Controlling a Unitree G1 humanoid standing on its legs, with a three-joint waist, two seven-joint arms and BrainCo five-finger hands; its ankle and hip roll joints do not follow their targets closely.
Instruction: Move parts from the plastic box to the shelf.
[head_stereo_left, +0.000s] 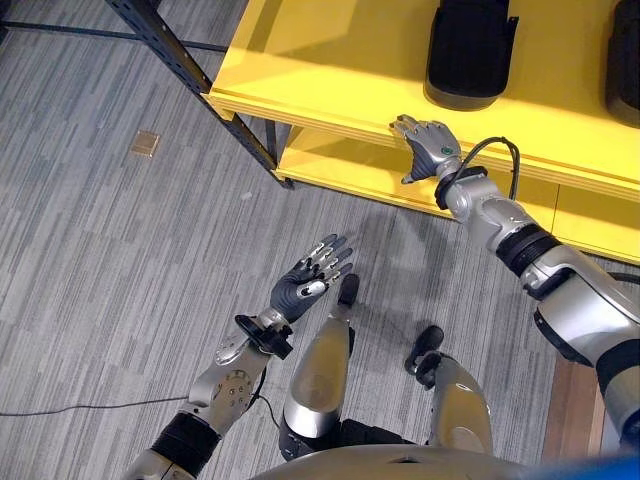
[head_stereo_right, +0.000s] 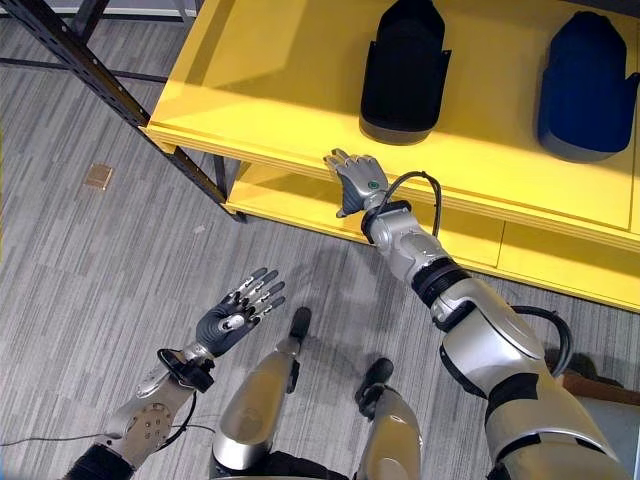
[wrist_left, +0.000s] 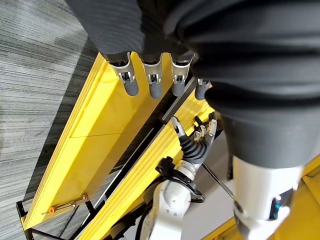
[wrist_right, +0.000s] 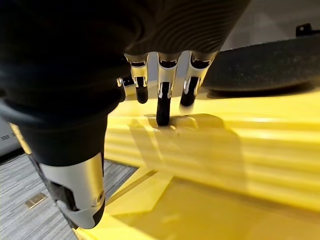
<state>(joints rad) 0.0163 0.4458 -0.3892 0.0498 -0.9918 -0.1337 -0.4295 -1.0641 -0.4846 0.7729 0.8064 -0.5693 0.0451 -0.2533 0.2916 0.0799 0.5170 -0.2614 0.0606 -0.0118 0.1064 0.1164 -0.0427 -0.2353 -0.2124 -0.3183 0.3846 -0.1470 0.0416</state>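
Black part (head_stereo_right: 404, 72) and blue part (head_stereo_right: 585, 88) lie well apart on yellow shelf (head_stereo_right: 260, 90).

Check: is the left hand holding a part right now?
No. The left hand hangs over the grey floor with its fingers spread straight and nothing in its palm.

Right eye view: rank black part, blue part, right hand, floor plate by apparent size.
1-2. Black moulded part and dark blue moulded part on the yellow shelf: alike; blue one is cropped.
3. Right hand, open at the shelf edge.
4. Small brass floor plate.
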